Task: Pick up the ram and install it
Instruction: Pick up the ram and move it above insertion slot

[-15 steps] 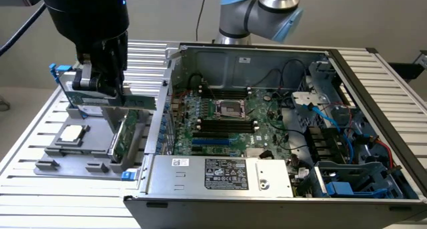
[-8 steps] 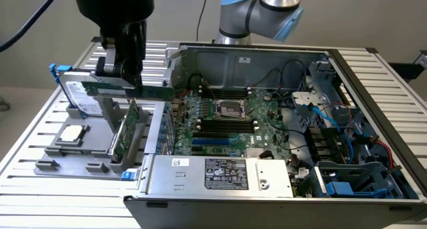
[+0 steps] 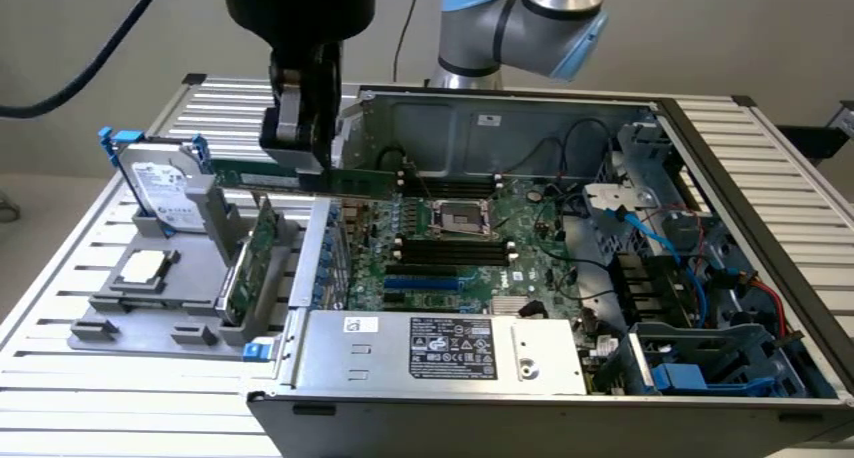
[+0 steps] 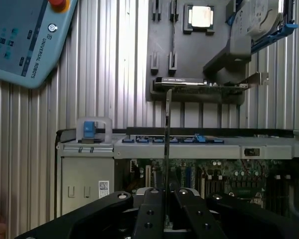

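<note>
The tool (image 3: pixel 300 168) hangs above the open computer case (image 3: pixel 747 138), its fingers nearly together and clamped on the ram (image 3: pixel 363 183); it grips the green stick near its middle, and the stick lies level in the air, clear of everything below; it sits over the case wall on the exterior view's left, between the grey holder (image 3: pixel 147 313) on the bench (image 3: pixel 54 328) and the motherboard (image 3: pixel 467 218); the black memory slots (image 3: pixel 454 250) lie below it, towards the exterior view's right; the hard drive (image 3: pixel 160 188) and expansion card (image 3: pixel 247 268) stand in the holder.
</note>
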